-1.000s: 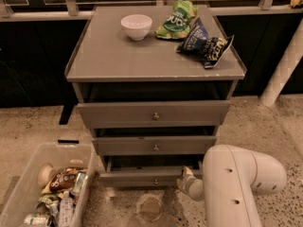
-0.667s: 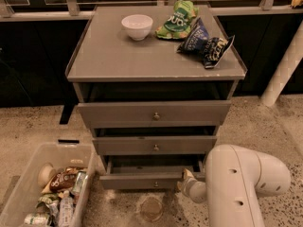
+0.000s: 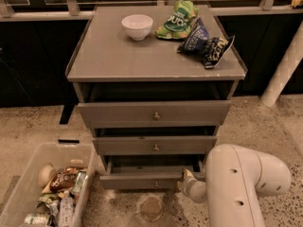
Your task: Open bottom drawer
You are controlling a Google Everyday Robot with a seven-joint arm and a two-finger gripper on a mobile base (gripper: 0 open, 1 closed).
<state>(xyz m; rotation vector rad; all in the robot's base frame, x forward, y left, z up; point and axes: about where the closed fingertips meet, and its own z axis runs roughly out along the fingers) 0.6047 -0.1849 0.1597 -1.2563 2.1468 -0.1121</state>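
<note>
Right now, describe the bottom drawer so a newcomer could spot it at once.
Find the grey cabinet with a white bowl and chip bags on top. The bottom drawer is the lowest of its three fronts, just above the floor, with the gripper at its right end. Its front is the narrowest and shallowest, unlike the wider middle drawer and top drawer above.
</note>
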